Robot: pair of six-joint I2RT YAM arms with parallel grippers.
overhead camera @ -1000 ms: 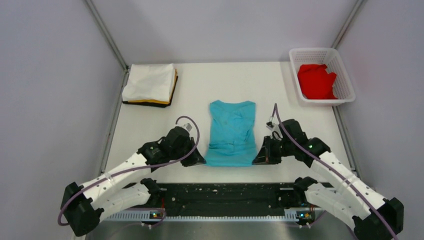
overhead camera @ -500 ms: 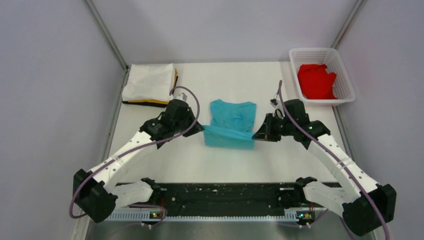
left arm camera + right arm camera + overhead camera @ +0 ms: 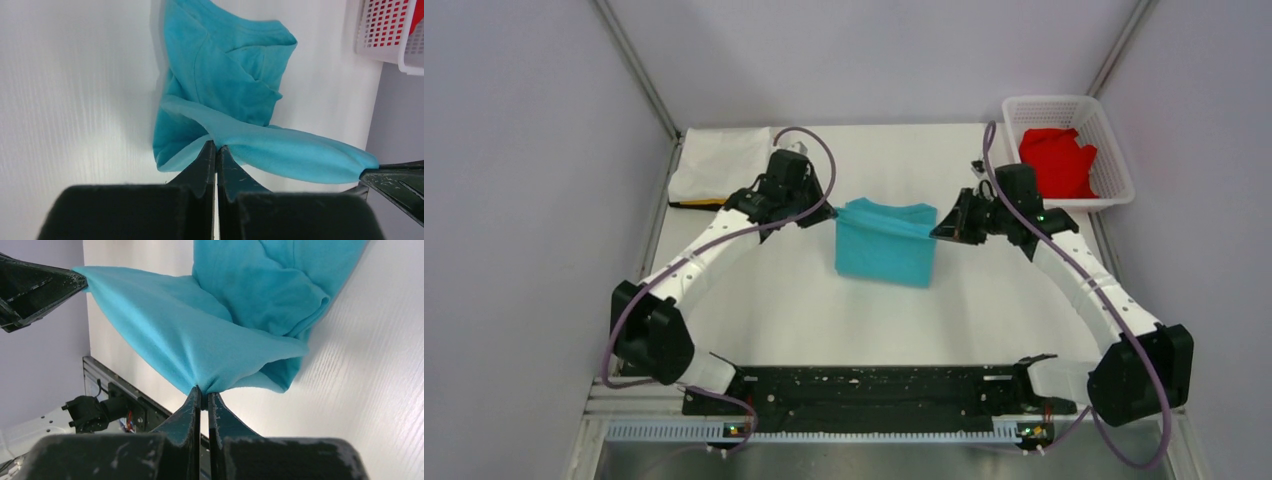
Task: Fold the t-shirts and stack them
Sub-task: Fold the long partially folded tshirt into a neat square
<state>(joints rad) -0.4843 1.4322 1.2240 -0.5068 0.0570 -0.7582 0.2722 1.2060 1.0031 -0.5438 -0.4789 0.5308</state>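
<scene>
Pinches one hem corner of the turquoise-blue t-shirt [image 3: 225, 75] in the left end effector [image 3: 216, 147], with both tips pressed together on a thin gather of cloth. Pinches the opposite hem corner the same way in the right end effector [image 3: 201, 390], clamped tight on a puckered point of fabric. Holds that hem lifted off the surface and drawn into a taut band between the two, one grip at the left edge of the shirt and the other at the right edge in the overhead view.

Shows as soft, plain turquoise knit, smooth and sloping where stretched, loosely rumpled underneath. Shows the stitched neckline from the left wrist, lying flat beyond the raised edge. Rests otherwise on the white bench [image 3: 824, 310], near its middle, as a squarish doubled shape with the lifted band along its 12 o'clock side and the lower edge toward 6 o'clock.

Farther out, at 11 o'clock of the bench: a folded white t-shirt [image 3: 719, 160] lying on top of an orange-yellow t-shirt [image 3: 694, 203], with only a thin edge of the lower one visible. At 1 o'clock: a white lattice basket [image 3: 1064, 100] with a bright red t-shirt [image 3: 1057, 160] crumpled inside, well apart from the turquoise one.
</scene>
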